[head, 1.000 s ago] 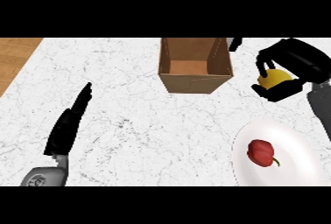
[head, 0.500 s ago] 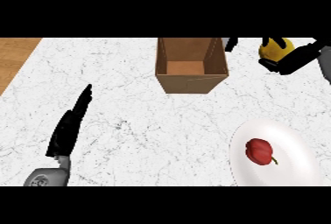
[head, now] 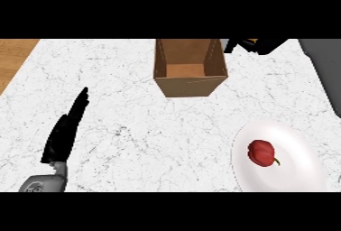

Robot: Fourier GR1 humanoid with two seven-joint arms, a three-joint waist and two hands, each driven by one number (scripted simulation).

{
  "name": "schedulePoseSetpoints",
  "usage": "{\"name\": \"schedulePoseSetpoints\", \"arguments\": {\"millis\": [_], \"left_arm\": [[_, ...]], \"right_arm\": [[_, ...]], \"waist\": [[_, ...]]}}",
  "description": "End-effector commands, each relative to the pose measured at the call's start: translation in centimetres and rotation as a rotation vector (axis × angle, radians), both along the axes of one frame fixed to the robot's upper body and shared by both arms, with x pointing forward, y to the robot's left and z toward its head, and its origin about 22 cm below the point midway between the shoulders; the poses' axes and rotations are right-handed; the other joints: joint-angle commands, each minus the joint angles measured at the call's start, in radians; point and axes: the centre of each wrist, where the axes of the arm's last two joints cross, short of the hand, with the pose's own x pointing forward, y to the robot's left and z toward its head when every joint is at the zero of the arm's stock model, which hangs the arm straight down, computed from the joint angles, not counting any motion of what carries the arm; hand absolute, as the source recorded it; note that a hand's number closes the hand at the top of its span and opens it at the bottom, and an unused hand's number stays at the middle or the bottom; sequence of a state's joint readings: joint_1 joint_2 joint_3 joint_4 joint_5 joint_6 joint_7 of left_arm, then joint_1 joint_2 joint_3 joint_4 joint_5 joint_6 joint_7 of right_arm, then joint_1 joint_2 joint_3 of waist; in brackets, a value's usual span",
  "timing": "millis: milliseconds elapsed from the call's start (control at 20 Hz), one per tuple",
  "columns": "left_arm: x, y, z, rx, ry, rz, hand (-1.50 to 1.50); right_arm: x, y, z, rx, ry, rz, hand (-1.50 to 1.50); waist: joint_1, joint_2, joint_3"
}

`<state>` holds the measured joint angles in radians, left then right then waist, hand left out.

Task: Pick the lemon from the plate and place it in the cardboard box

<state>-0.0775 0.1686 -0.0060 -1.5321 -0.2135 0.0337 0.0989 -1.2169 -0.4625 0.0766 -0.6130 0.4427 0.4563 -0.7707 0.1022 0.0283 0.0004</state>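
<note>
1. Head view: a white marble counter (head: 146,135) fills the scene, with a strip of wooden surface (head: 15,56) at its upper left corner.
2. A cardboard box (head: 190,85) stands upright near the top middle of the counter, its top open and its brown floor visible inside.
3. The right hand (head: 263,45) is at the top edge, just to the right of the box's far right corner, and the edge cuts most of it off.
4. Its black fingers are curled around the lemon (head: 249,42), of which only a small yellow sliver shows between them.
5. The lemon is therefore in the right hand, beside the box's rim, well apart from the plate and not inside the box.
6. The right forearm (head: 323,67) runs as a grey band down the right edge of the view.
7. A white plate (head: 293,167) lies at the lower right of the counter, with a red pepper (head: 261,151) and its small green stem on its left half.
8. The left hand (head: 66,128) is at the lower left, fingers straight and pressed together, pointing up the counter and holding nothing.
9. The grey left forearm (head: 43,184) shows just below it at the bottom edge.
</note>
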Motion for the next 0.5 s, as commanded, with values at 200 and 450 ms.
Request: {"name": "schedulePoseSetpoints", "arguments": {"millis": [200, 450], "left_arm": [[-0.8, 0.6, 0.0, -0.017, 0.001, 0.021, 0.0], [-0.3, 1.2, 0.8, 0.011, -0.004, 0.031, 0.0]], "right_arm": [[1.0, 8.6, -2.3, -0.062, 0.089, 0.193, 1.5], [1.0, 11.9, -3.6, -0.164, 0.112, 0.193, 1.5]], "waist": [[-0.022, -0.007, -0.001], [-0.03, -0.005, -0.001]]}}
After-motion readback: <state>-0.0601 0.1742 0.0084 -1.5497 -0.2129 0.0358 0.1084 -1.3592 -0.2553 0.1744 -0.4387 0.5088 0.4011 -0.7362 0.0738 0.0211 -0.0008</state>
